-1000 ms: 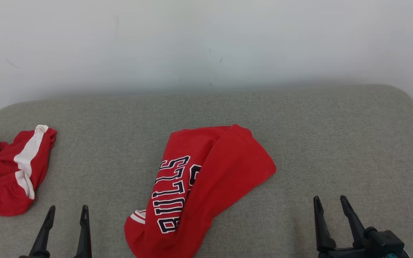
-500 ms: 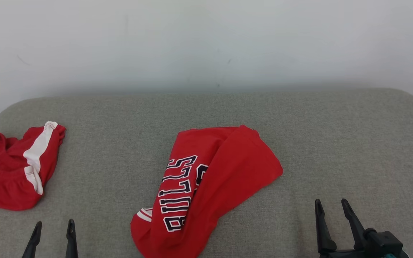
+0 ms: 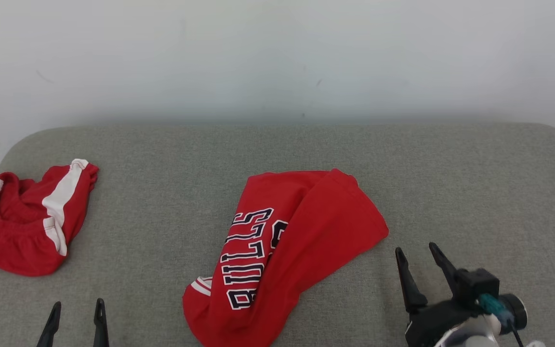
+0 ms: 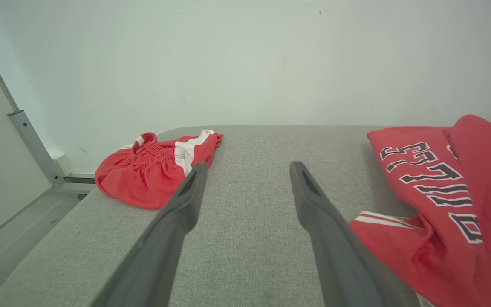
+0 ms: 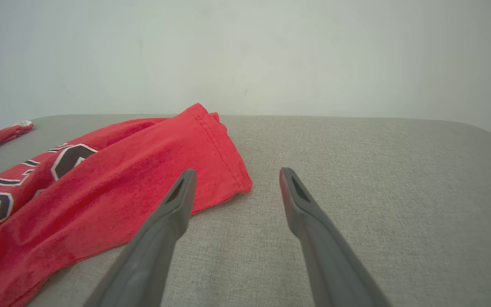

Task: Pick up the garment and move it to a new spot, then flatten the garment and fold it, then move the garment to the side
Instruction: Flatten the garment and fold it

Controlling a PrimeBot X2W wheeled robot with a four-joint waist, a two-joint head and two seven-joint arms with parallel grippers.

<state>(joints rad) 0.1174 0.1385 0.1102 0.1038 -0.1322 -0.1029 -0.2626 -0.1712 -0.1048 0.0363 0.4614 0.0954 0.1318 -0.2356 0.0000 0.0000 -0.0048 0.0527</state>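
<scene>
A red garment with dark "BULLS" lettering lies crumpled in the middle of the grey padded surface; it also lies at the right of the left wrist view and at the left of the right wrist view. My right gripper stands open just right of the garment's right corner, with nothing between its fingers. My left gripper is open at the lower left, apart from the garment, its fingers over bare fabric.
A second red garment with white stripes lies bunched at the surface's left end, seen too in the left wrist view. A white wall runs behind. A metal frame post stands beyond the left edge.
The camera has shifted, so the whole picture slid right. My right gripper has moved and leaned left toward the garment's corner. My left gripper shows lower in the head view than one second ago.
</scene>
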